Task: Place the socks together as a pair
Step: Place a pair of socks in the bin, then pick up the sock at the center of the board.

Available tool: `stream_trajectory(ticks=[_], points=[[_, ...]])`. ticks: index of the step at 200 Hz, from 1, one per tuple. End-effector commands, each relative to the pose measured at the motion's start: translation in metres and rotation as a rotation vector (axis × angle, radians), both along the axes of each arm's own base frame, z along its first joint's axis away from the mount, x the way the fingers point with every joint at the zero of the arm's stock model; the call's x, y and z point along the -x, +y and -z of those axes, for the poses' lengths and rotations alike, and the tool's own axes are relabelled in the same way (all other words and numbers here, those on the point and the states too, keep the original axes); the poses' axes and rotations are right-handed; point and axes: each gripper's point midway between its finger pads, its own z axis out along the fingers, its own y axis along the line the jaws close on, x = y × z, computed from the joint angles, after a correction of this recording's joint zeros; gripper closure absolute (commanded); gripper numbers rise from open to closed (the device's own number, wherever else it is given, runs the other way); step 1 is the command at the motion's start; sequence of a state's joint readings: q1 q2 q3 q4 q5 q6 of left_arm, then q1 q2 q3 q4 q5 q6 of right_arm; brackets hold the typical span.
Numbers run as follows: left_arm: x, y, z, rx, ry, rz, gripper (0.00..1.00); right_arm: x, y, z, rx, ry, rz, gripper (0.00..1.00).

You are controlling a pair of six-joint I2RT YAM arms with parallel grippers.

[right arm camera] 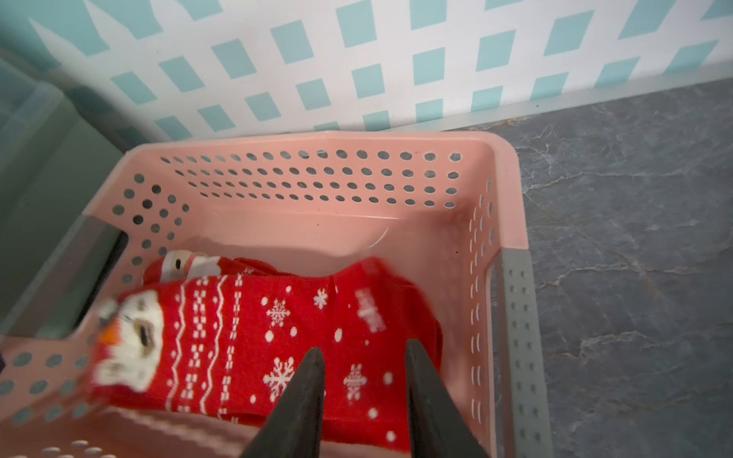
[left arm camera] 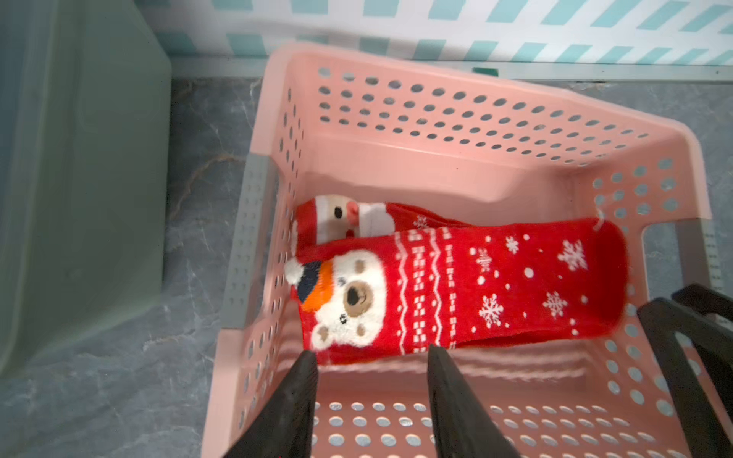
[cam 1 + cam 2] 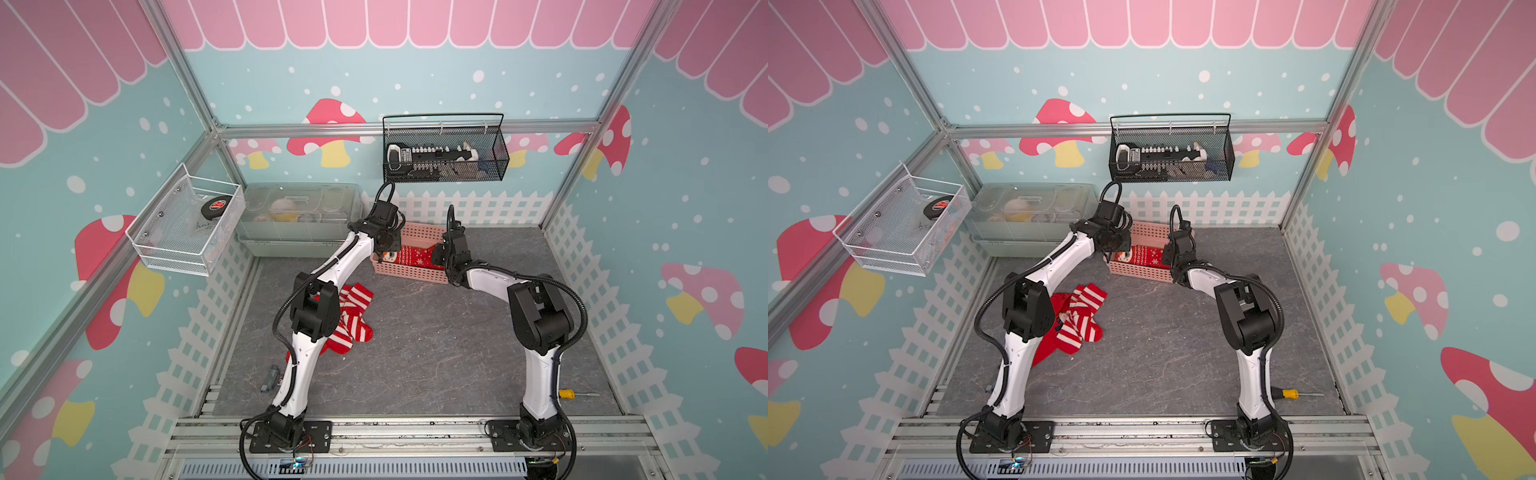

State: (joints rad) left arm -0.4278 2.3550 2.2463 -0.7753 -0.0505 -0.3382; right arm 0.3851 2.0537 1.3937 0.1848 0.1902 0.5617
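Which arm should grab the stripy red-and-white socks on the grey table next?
Probably the left: the soft red-and-white striped socks lie beside its elbow, far from the right arm. The left pincer hangs open and empty over the pink perforated plastic basket.

Two red snowflake knit socks (image 2: pixel 496 277), at least two red-and-white striped socks (image 3: pixel 1077 328), one pink perforated plastic basket (image 2: pixel 476 158), one yellow-handled screwdriver (image 3: pixel 1289 393).

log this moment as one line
left gripper: open, above pink basket | right gripper: open, above snowflake sock | snowflake sock: in basket, partly over santa sock | striped socks: on table
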Motion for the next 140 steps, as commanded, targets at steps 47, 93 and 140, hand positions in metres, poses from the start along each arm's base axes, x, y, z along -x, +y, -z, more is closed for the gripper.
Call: stream_trajectory(ticks=[47, 93, 140], points=[[0.031, -0.025, -0.101, 0.086, -0.138, 0.054, 0.42, 0.028, -0.015, -0.093, -0.032, -0.171, -0.015, 0.54], [0.084, -0.019, -0.127, 0.145, -0.137, 0.045, 0.42, 0.092, -0.027, -0.102, -0.146, -0.217, -0.044, 0.55], [0.163, 0.016, -0.136, 0.287, -0.171, -0.015, 0.41, 0.140, -0.033, -0.095, -0.142, -0.159, -0.110, 0.55]])
